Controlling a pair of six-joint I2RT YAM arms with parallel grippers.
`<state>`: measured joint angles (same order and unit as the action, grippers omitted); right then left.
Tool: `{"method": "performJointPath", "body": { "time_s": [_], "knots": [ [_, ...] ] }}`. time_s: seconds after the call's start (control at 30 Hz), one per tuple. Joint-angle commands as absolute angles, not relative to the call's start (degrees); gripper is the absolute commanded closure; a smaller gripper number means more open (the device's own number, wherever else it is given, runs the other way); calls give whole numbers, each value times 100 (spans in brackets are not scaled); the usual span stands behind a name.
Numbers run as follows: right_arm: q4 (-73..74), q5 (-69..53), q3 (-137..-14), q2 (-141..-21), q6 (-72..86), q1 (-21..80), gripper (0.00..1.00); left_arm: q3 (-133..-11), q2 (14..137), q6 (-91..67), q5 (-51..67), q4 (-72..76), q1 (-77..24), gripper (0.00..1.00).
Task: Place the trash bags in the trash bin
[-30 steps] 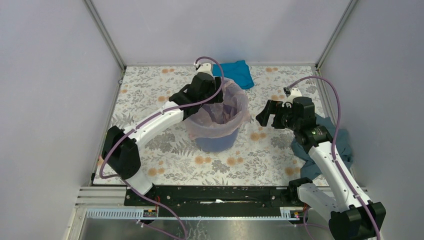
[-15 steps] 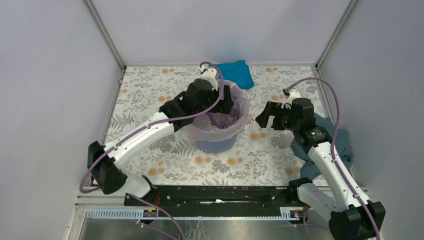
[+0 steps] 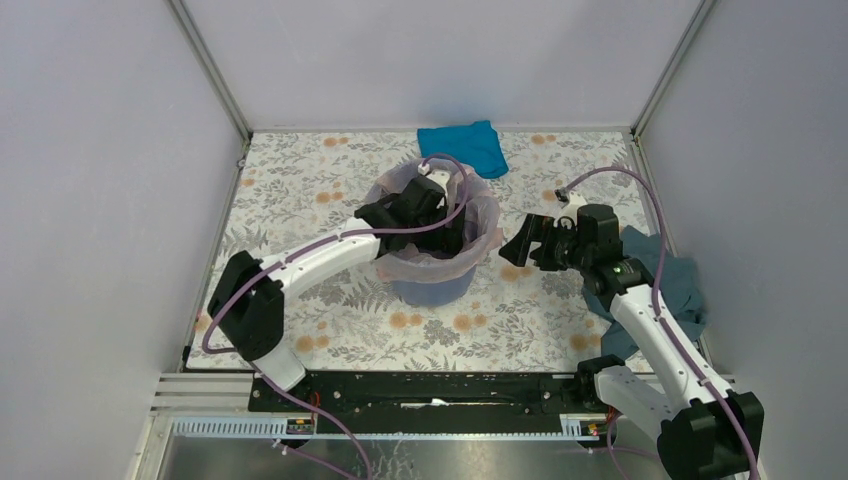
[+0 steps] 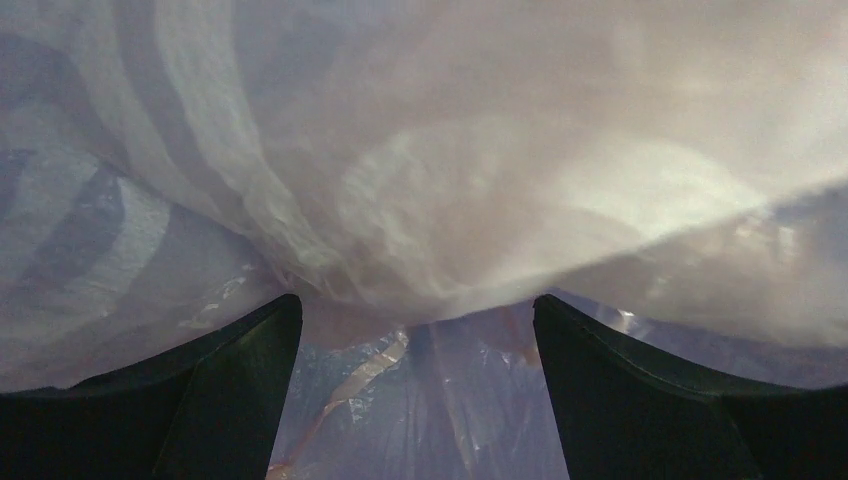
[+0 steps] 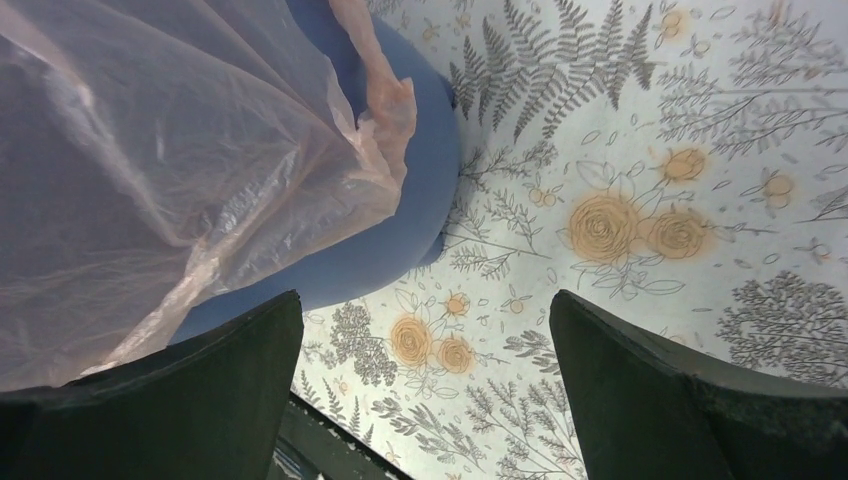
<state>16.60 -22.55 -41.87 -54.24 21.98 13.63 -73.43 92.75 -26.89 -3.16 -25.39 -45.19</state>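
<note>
I am seeing left gripper (image 4: 415, 310) hanging inside lavender-blue trash bin (image 3: 430, 290), jaws spread wide, apparently gripping nothing. Pale-pink trash bag (image 3: 482, 214) lining bin, draping over rim. Right gripper (image 5: 425, 305) hovering just beside bin, jaws wide.

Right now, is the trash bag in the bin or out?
In: the trash bag lines the bin, its edge folded over the rim.

A lab test booth: blank grey walls (image 3: 95, 200), metal corner posts (image 3: 208, 68), robot arms (image 3: 312, 257) bolted to a rail (image 3: 440, 391)
</note>
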Motion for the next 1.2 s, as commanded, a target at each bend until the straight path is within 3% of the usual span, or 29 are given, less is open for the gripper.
{"method": "performJointPath", "body": {
  "time_s": [0.0, 0.3, 0.47, 0.83, 1.17],
  "knots": [
    [1229, -2672, -4054, -5496, 2432, 1393, 0, -7436, 9352, -2801, -120, -2390, -4389, 11],
    [1234, -2644, -3911, -5601, 2308, 1390, 0, -8080, 8866, -2682, -39, -2814, -4281, 1],
    [901, -2877, -3563, -5795, 2452, 1403, 0, -8369, 8099, -2646, 224, -2984, -4289, 1],
    [-1857, -3555, -2672, -6257, 2902, 1976, 0, -7667, 5510, -2425, -270, -3376, -4280, 1],
    [-2272, -2939, -2995, -6887, 1809, 2554, 0, -7259, 3289, -2374, -877, -4517, -4272, 1]
  ]
}}
